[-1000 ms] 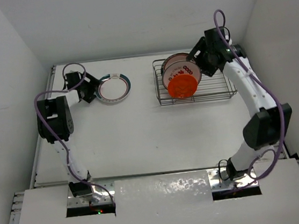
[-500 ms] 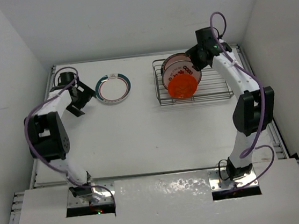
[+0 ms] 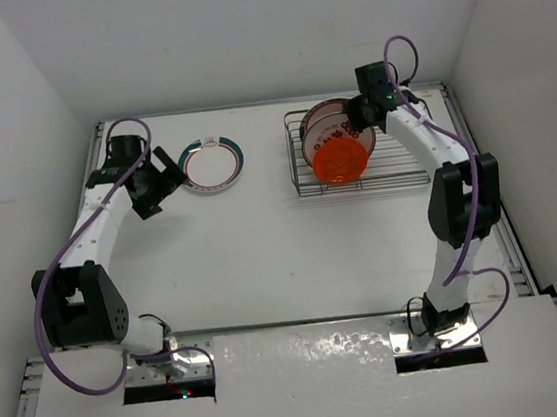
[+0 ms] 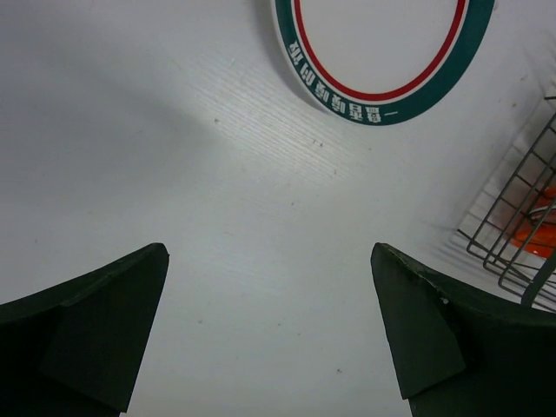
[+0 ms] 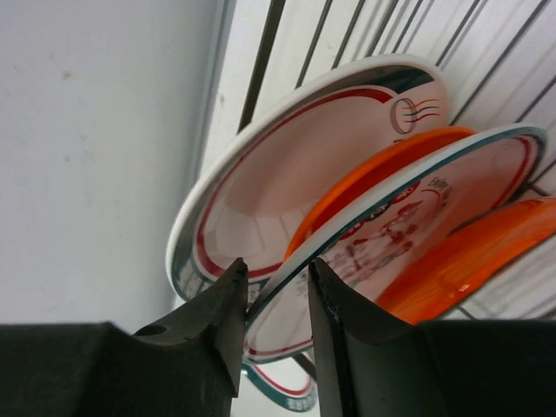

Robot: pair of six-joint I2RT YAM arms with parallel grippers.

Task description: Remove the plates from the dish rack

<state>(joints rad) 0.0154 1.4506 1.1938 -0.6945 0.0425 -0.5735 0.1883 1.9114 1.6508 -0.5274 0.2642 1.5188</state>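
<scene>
The wire dish rack [image 3: 395, 167] stands at the back right and holds several upright plates: white ones [image 3: 325, 116] behind and an orange one [image 3: 340, 159] in front. My right gripper [image 3: 361, 116] is at the top of these plates. In the right wrist view its jaws [image 5: 274, 291] are closed narrowly over the rim of a teal-rimmed white plate [image 5: 417, 226], between a red-banded white plate [image 5: 278, 174] and orange plates [image 5: 473, 252]. One teal-rimmed plate [image 3: 211, 164] lies flat on the table. My left gripper [image 3: 155, 185] is open and empty just left of it.
The flat plate's rim [image 4: 382, 109] shows at the top of the left wrist view, and a rack corner [image 4: 512, 230] at its right edge. White walls enclose the table on the left, back and right. The rack sits close to the right wall.
My right gripper has moved left and down onto the plates in the rack. My left arm has swung back from the flat plate, which stays on the table.
</scene>
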